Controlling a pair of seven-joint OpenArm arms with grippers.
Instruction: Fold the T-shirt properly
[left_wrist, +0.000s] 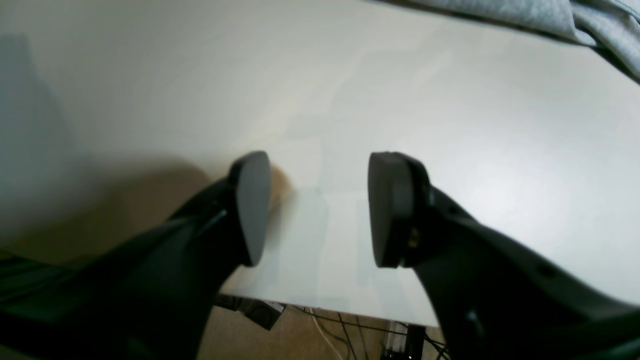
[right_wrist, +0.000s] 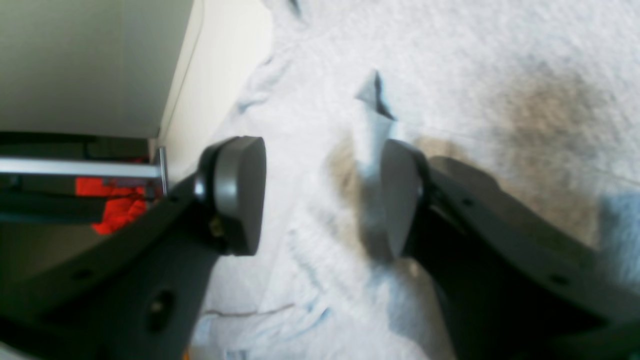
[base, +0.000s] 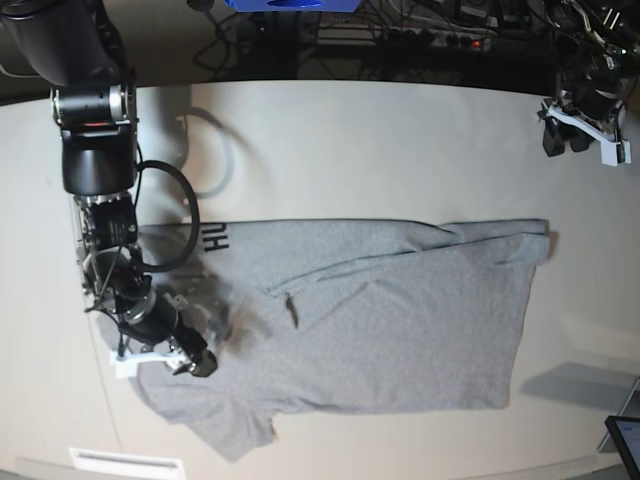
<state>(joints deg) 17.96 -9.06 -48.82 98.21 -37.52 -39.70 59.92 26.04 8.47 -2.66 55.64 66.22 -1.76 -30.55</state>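
On the grey T-shirt (base: 390, 320) only a few black capital letters can be read, "HU" or similar, at its far left edge in the base view; the rest of the lettering is hidden under the fold. The T-shirt lies flat on the white table (base: 350, 150), spread from left to right in the near half, with one layer folded over so a diagonal edge runs across the middle, and one sleeve points toward the near left corner. The right gripper (right_wrist: 322, 195) is low over the left part of the T-shirt, its arm reaching down from the far left of the base view; in the right wrist view its two dark pads (right_wrist: 240, 195) stand apart with cloth below them, and a small raised pleat of fabric lies just beside one pad, but I cannot tell if it touches. Nothing is held between the jaws. The left gripper (left_wrist: 320, 210) is at the far right corner of the table, well apart from the T-shirt; its pads are also apart, with only bare table between them, and the table edge with cables below is seen near it. The far half of the table is free, and there is a narrow free strip on the near side of the T-shirt
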